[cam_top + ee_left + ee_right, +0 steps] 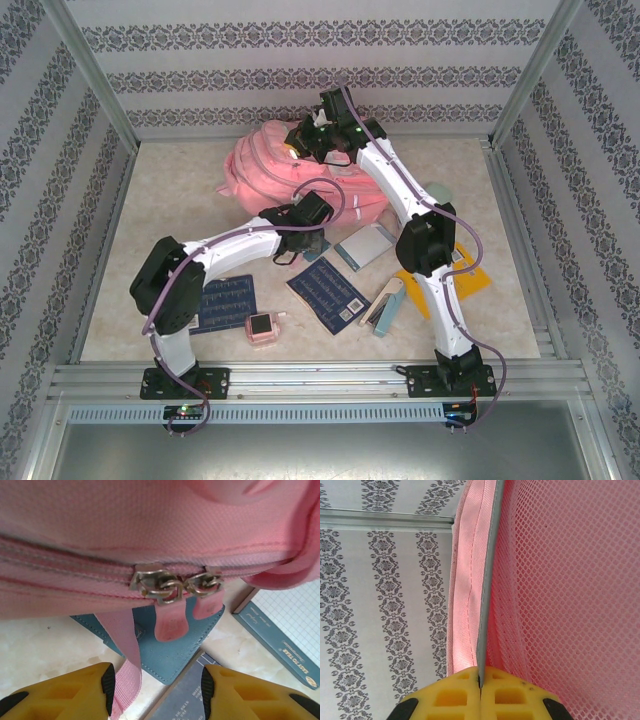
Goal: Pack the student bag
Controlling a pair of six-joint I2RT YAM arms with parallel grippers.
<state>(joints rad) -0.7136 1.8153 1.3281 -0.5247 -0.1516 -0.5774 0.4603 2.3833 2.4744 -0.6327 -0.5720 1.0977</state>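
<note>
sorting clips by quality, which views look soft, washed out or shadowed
top external: flat, even light, only faint shadows on the table, student bag slightly washed out; left wrist: zipper sliders sharp, left gripper soft at the bottom; right wrist: mesh crisp, right gripper slightly blurred, no glare

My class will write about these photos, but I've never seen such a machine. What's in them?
Two robot arms are bolted to a table. One photo looks down from above; the other two come from a camera on each wrist. A pink backpack lies at the far side, with a squared notebook, blue booklets and a small pink gadget nearer. The right gripper is pinched shut on the backpack's edge. The left gripper is open and empty, facing the zip pulls.
</note>
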